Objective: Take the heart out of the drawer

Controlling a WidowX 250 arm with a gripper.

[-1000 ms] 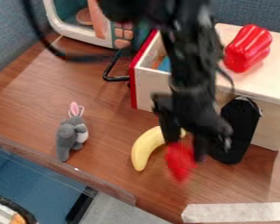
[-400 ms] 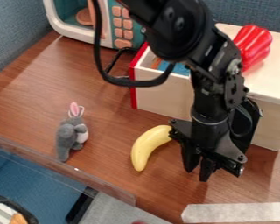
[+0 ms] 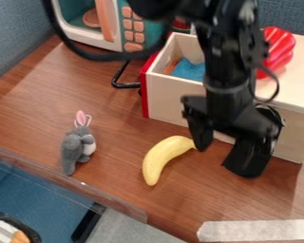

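Camera view, near to far. Pale tape (image 3: 262,230) lies along the near right part of the table (image 3: 116,107). A gray toy rabbit (image 3: 73,148) rests on the left. Banana (image 3: 156,161) near the middle, curved, its stem end pointing right toward the tool (image 3: 222,154); contact between them cannot be judged.

Tool: pointed down in front of the drawer and cabinet, fingers spread well apart, nothing seen held between them. The right-hand finger partly merges with a black object (image 3: 246,168) beside the cabinet's near face.

Drawer (image 3: 170,98): pulled out to the left of the cabinet (image 3: 303,71), top uncovered, red front panel, black handle (image 3: 124,86) on that panel. Contents noted: a blue item (image 3: 188,70) and part of an orange one (image 3: 172,66). Position of heart: cannot tell.

Red pepper (image 3: 280,46) on top of the cabinet, partly behind the arm. Farther back: toy microwave (image 3: 128,29) at upper left, blue partition (image 3: 15,33) behind it.
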